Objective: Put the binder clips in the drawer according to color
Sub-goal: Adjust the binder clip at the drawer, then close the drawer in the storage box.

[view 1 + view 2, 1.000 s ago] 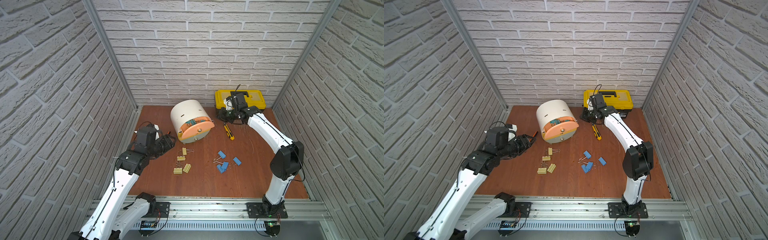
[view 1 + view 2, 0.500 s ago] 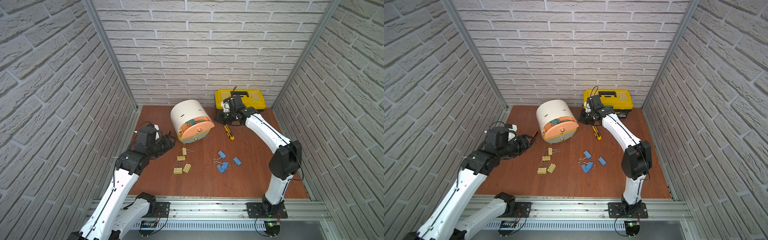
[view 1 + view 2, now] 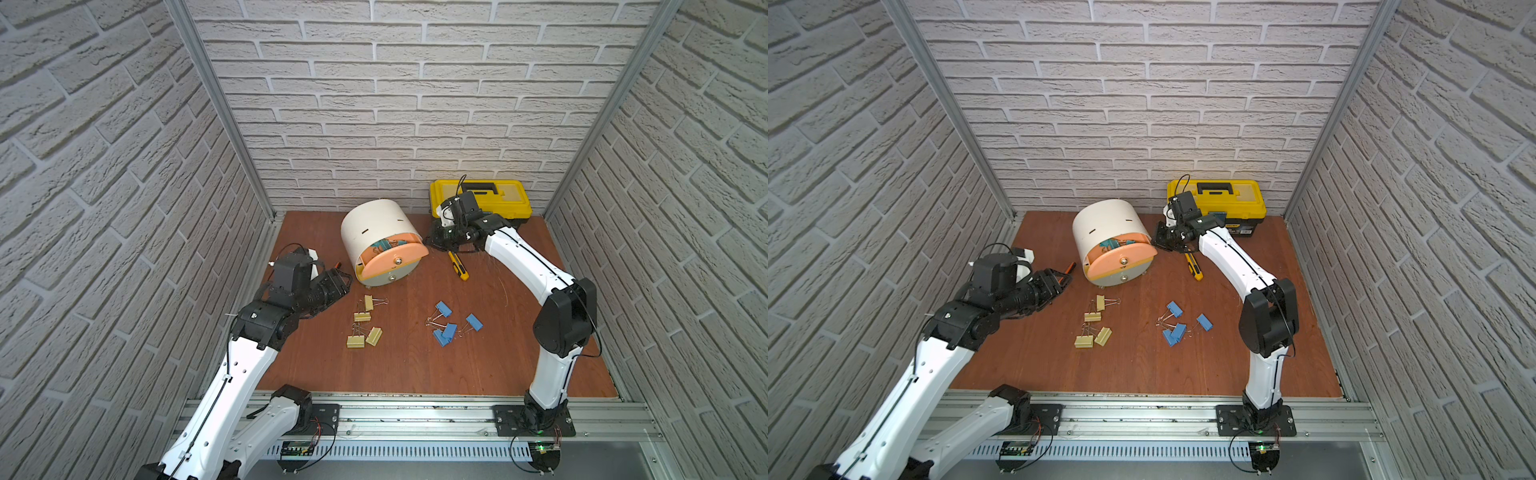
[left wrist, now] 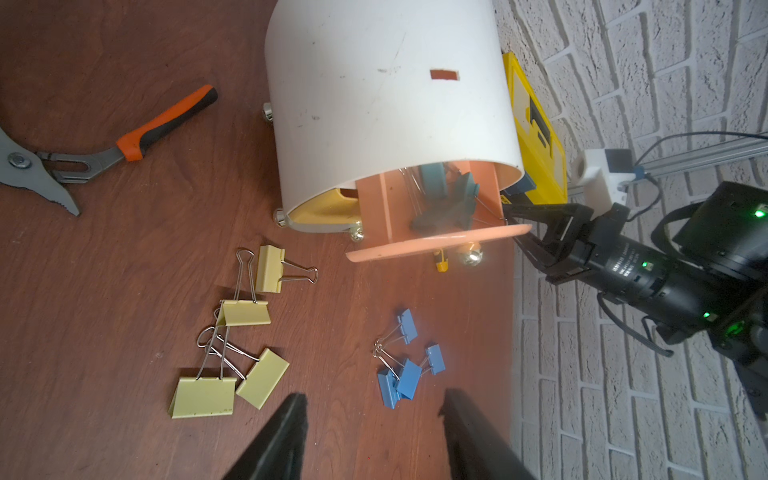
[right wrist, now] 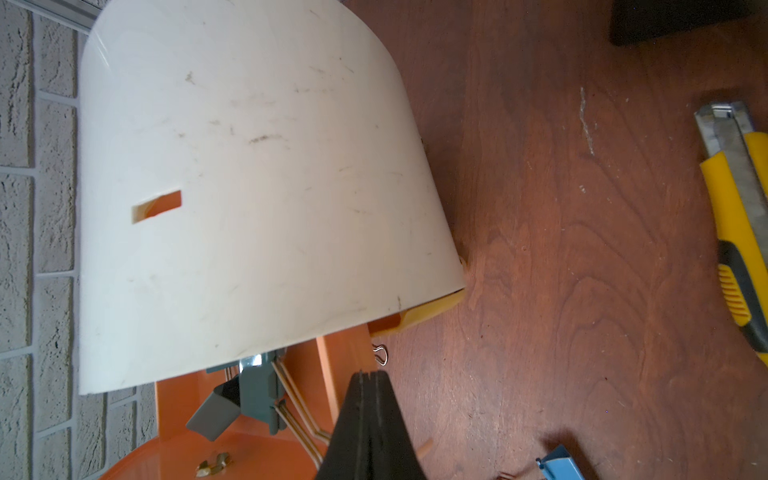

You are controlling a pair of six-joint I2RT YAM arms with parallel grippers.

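The drawer, a white barrel cabinet, stands at the back middle. Its peach top front is pulled out, and teal binder clips lie inside. Several pale yellow binder clips and several blue ones lie on the table in front of it. My right gripper is shut and empty, its tip against the right side of the open peach drawer; whether it touches I cannot tell. My left gripper is open and empty, high at the cabinet's left, apart from the clips.
A yellow-black utility knife lies just right of the cabinet, under the right arm. A yellow toolbox stands against the back wall. Orange-handled pliers lie left of the cabinet, near the left gripper. Brick walls close in three sides.
My right gripper has moved a little to the left and down, closer to the open peach drawer. The left arm and the clips have not moved.
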